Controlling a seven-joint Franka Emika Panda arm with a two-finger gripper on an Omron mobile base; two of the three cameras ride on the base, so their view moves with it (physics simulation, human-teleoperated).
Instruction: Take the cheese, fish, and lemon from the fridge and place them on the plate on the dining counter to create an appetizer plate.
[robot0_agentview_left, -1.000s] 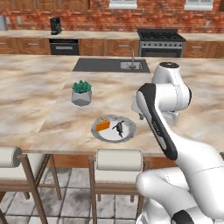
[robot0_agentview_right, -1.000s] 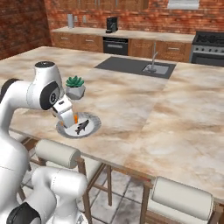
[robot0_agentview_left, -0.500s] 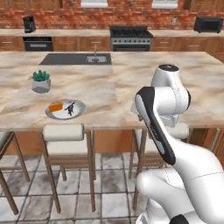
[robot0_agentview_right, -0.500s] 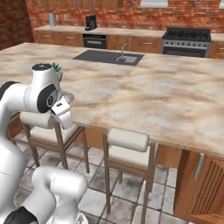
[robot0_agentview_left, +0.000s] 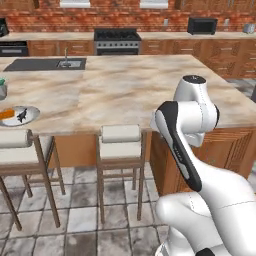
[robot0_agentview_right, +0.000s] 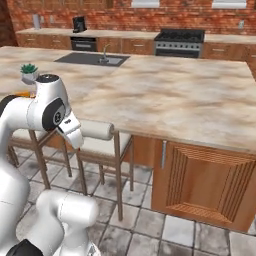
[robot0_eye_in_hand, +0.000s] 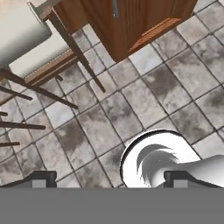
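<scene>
At the far left of the left base view the plate sits near the front edge of the dining counter, with the orange cheese wedge and a small dark fish already lying in it; no lemon can be made out there, so that piece looks yet to be fetched from the fridge. Just inward, a padded stool stands tucked against the worktop, and right of it rises the white arm, folded close to its own body. In the right base view the little potted plant marks the plate's end of the worktop, while the sink and stove lie beyond. The hand points down at the grey tiled floor; its two dark tips stand wide apart with nothing between them. The risk, as I judge it, is the base passing close to the stools and the worktop's wooden corner: a tight turn could clip a stool leg or the cabinet panel. The left base view gives the plate and its load, which the arm hides from the right; the hand view alone gives the empty jaws.
</scene>
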